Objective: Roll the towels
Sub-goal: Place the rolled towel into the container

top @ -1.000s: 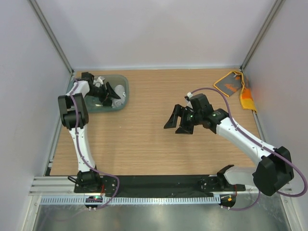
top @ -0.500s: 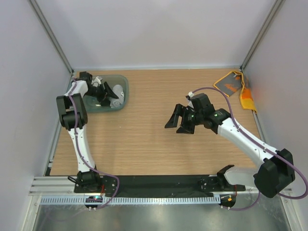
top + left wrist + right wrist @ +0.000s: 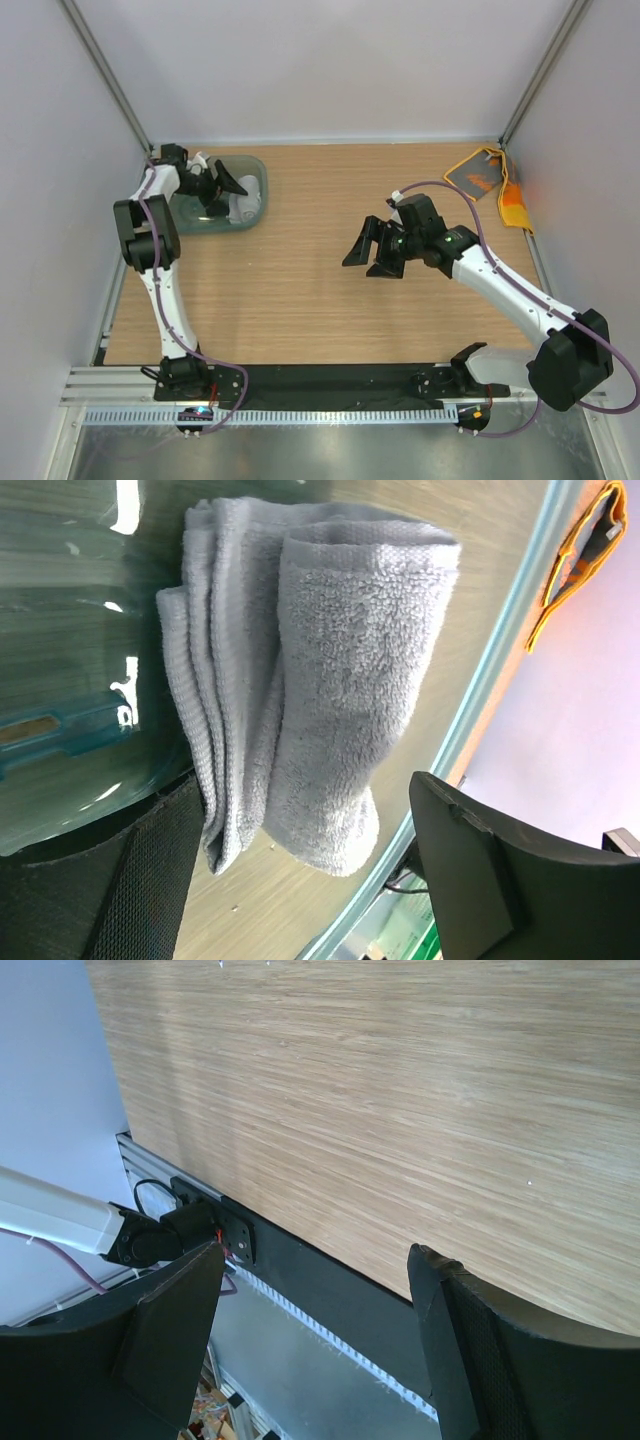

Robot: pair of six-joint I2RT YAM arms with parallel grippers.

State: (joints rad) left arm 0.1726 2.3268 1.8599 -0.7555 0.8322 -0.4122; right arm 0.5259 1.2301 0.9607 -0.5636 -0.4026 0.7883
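The light grey towel (image 3: 300, 670) lies rolled inside the teal plastic tub (image 3: 256, 175); it shows in the top view (image 3: 240, 208) too. My left gripper (image 3: 222, 186) hovers over the tub, open, its jaws apart just short of the roll's near end, not touching it. The orange towel with a grey face (image 3: 487, 180) lies crumpled at the table's far right corner; it also shows in the left wrist view (image 3: 585, 555). My right gripper (image 3: 372, 250) is open and empty above the middle of the table.
The tub's rim (image 3: 480, 700) runs beside the grey roll. The black rail and cable tray (image 3: 330, 1300) run along the table's near edge. White walls stand close on the left, back and right.
My left gripper has drawn back and up from the grey roll in the tub. The right arm has barely moved.
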